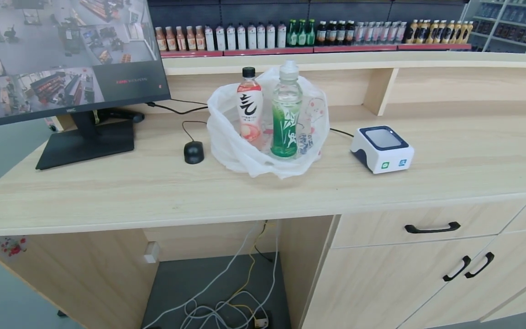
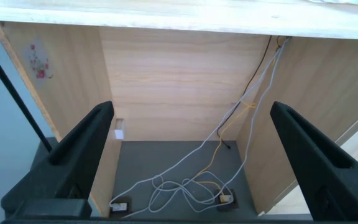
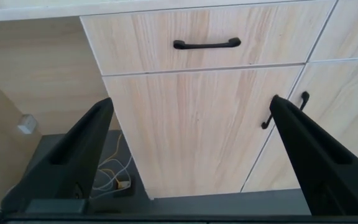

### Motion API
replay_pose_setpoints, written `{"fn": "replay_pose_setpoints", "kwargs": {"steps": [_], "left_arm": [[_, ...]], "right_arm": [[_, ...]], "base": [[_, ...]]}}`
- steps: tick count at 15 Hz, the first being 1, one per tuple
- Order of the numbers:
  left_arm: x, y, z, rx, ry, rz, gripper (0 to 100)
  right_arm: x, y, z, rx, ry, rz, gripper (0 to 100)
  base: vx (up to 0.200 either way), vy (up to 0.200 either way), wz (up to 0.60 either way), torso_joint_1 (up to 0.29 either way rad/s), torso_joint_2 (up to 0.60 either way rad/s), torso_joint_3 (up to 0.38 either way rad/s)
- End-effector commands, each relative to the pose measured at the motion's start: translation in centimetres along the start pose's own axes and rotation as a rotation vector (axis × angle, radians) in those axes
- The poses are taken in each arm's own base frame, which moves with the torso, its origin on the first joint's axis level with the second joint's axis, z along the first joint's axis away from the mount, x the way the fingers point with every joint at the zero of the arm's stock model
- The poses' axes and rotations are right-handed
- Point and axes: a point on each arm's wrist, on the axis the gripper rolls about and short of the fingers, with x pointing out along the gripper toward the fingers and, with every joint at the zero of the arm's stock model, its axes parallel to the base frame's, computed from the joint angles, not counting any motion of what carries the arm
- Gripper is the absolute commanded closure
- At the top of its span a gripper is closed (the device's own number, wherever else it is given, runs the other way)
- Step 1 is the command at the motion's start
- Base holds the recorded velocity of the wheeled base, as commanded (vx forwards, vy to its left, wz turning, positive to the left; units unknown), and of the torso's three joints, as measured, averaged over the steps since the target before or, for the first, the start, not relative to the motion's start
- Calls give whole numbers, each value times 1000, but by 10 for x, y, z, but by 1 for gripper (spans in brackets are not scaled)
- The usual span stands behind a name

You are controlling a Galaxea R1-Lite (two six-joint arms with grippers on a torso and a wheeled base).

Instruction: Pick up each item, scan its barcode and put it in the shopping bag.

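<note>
Bottles, two of them, stood upright inside the white shopping bag (image 1: 226,141) at the middle of the worktop (image 1: 107,192): a pink-labelled bottle (image 1: 249,109) on the left and a green-labelled bottle (image 1: 286,114) just beside it on the right. The scanner (image 1: 381,148) sat to the right of the bag, apart from it. A black mouse (image 1: 193,152) lay just left of the bag, with the monitor (image 1: 62,55) at the far left. Both arms hung below the worktop's near edge. The left tool (image 2: 191,115) was spread and empty, facing the open recess with its loose cables (image 2: 185,183). The right tool (image 3: 191,109) was spread and empty too, facing the drawer (image 3: 207,46).
</note>
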Motion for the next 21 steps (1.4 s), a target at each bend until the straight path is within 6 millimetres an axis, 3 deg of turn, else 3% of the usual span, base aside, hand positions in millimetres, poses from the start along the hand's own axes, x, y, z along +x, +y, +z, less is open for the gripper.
{"fn": "replay_pose_setpoints", "kwargs": {"steps": [1, 16, 21], "left_arm": [[0, 0, 0, 0, 0, 0, 0], [0, 0, 0, -2, 0, 0, 0], [0, 0, 0, -2, 0, 0, 0]], "right_arm": [[0, 0, 0, 1, 2, 1, 0], [0, 0, 0, 39, 2, -4, 0], [0, 0, 0, 39, 2, -4, 0]], "base": [[0, -200, 0, -2, -2, 2], [0, -200, 0, 1, 2, 2], [0, 0, 0, 0, 0, 0]]}}
